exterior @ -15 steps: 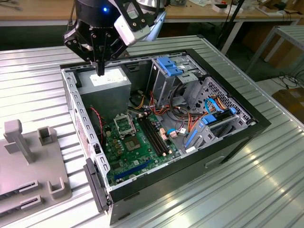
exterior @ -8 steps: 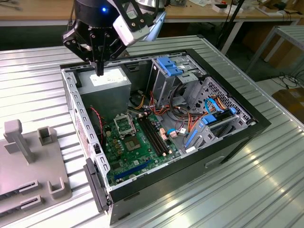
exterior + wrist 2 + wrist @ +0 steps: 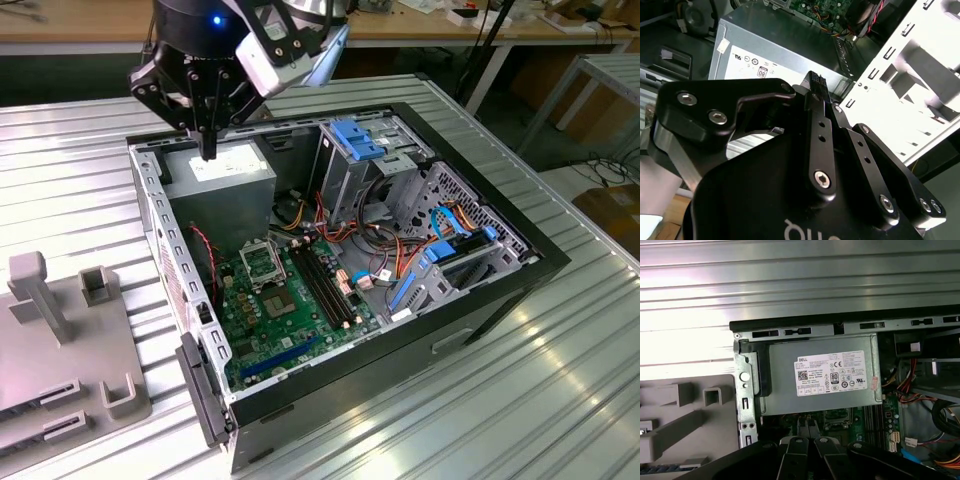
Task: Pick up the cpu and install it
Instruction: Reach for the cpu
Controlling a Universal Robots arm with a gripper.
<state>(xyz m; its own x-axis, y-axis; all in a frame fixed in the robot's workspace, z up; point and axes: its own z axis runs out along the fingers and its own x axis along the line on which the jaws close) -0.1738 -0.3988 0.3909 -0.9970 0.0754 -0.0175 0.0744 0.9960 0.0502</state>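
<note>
Gripper above psu, fingers pressed together, nothing seen between them | cpu: whereabouts cannot be told | socket looks empty, just beyond psu, lower and toward exterior view's right of gripper.

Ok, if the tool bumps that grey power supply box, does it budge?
Probably not: the power supply box sits wedged in a corner against the metal frame, so likely fixed. Sheet-metal shell looks stiff and heavy for its size. The tool hangs above it.
</note>
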